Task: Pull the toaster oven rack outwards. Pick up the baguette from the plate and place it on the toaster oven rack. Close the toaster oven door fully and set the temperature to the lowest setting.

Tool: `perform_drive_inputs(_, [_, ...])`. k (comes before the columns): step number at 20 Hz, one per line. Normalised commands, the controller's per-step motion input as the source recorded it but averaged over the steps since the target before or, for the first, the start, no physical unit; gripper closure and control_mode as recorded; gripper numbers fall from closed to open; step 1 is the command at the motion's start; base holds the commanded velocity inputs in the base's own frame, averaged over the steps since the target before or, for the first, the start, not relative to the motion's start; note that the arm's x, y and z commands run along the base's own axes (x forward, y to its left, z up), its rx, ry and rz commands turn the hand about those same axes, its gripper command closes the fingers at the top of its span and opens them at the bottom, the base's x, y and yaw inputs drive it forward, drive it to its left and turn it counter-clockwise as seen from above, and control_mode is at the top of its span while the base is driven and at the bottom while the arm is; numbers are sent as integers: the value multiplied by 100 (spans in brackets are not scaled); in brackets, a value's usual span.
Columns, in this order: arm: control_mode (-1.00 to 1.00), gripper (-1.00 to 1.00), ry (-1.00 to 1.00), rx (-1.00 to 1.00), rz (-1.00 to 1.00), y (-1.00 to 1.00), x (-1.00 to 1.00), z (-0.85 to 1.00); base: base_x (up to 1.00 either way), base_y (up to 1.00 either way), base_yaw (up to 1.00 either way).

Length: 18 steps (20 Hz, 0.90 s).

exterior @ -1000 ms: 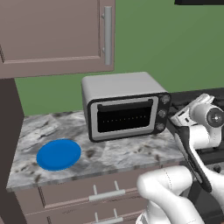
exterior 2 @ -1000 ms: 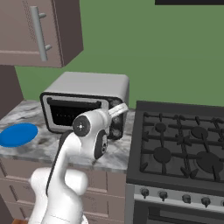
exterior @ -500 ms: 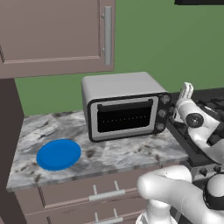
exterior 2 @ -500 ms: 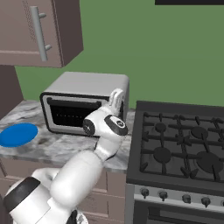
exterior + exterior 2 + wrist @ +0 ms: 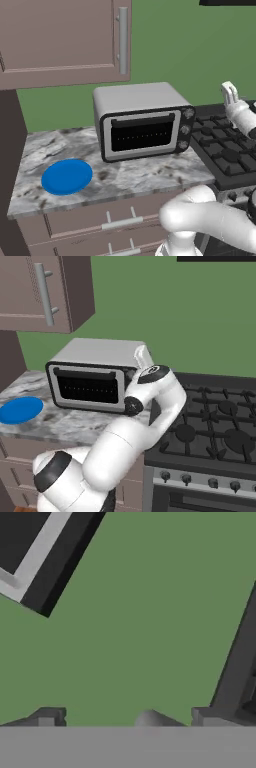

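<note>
**Arm raised beside the closed toaster oven, fingers spread**

Spanning the back of the scene, the green wall (image 5: 165,45) runs behind everything, with a brown wall cabinet (image 5: 60,40) hanging at the upper left and the black stove (image 5: 215,431) standing to the right of the marbled tabletop (image 5: 135,175). The white arm (image 5: 125,446) rises in a big bend in front of the tabletop edge in the right base view, its wrist lifted up beside the right end of the toaster oven (image 5: 142,120).

The toaster oven sits at the back of the tabletop, near the stove. The toaster oven door (image 5: 144,135) stands upright and shut against the front, its dark glass window showing a faint line of light dots inside; the rack itself cannot be made out. A column of dark knobs (image 5: 186,129) runs down the oven's right side.

The plate (image 5: 66,176), flat and bright blue, lies on the tabletop to the left of the oven and well apart from it, nearer the front edge. Its top looks bare blue.

The fingers (image 5: 47,717) point at the green wall, spread wide apart with nothing between them.
</note>
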Motion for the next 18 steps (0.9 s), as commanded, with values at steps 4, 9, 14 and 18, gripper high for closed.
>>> perform_drive_inputs(4, [-100,-100,-22,-68,44,22,0,93,0,0,0])
perform_drive_inputs(9, [-100,-100,5,-45,17,7,-2,72,0,0,0])
perform_drive_inputs(14, [-100,-100,9,-6,-5,0,0,4,0,0,0])
perform_drive_inputs(18, [-100,-100,62,2,-45,0,-5,62,0,0,0])
